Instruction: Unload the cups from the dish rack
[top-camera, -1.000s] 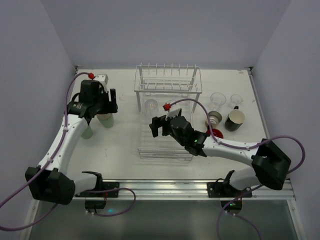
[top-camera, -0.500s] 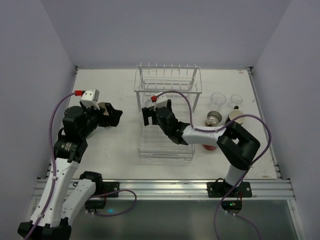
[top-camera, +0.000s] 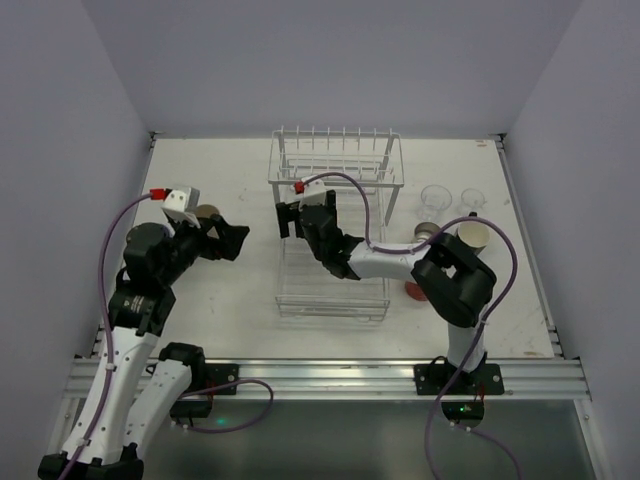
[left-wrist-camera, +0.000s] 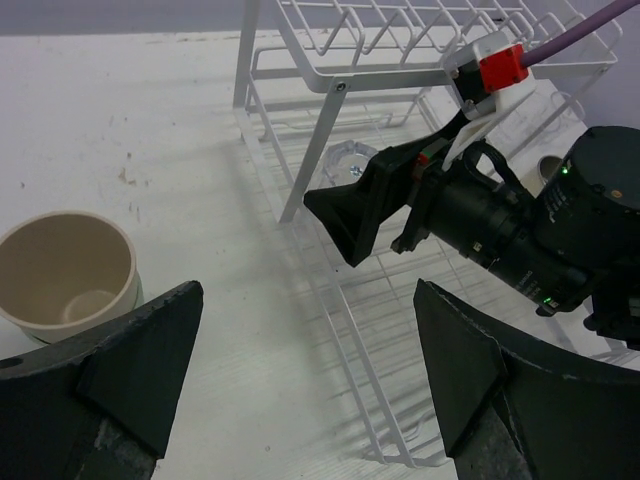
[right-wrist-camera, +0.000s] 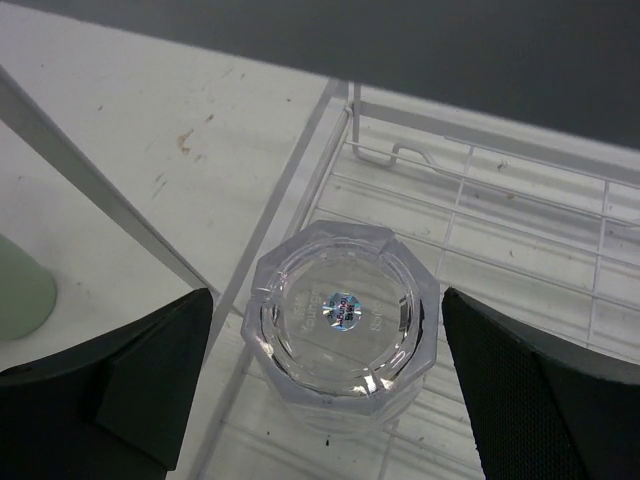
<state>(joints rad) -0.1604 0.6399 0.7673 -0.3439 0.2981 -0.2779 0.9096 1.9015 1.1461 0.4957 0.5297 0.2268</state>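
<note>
- Your right gripper (right-wrist-camera: 326, 300) reaches into the dish rack (top-camera: 338, 181), fingers spread wide on either side of a clear cup (right-wrist-camera: 340, 318). The cup sits in the basket's far-left corner, under the raised shelf. The fingers straddle it without touching it, as far as the wrist view shows.
- That low, sideways reach looks forced by the shelf overhead, which bars a grasp from above.
- Your left gripper (left-wrist-camera: 305, 320) hangs over the tabletop (top-camera: 230, 300) left of the rack, fingers spread and holding nothing. It is near a tan cup (left-wrist-camera: 65, 272) standing mouth-up — apparently already unloaded.
- Right of the rack, two clear cups (top-camera: 436, 197) and a black cup (top-camera: 472, 236) stand on the tabletop. A red cup (top-camera: 411, 291) is mostly hidden behind the right arm (top-camera: 455, 280).
- A pale green cup (right-wrist-camera: 20, 285) is cut off at the wrist view's left edge.
- Seen from overhead, the gripper covers the clear cup in the rack. Whether its mouth faces up or down is hard to tell through the glass — and so is whether other clear cups sit among the white wires.
</note>
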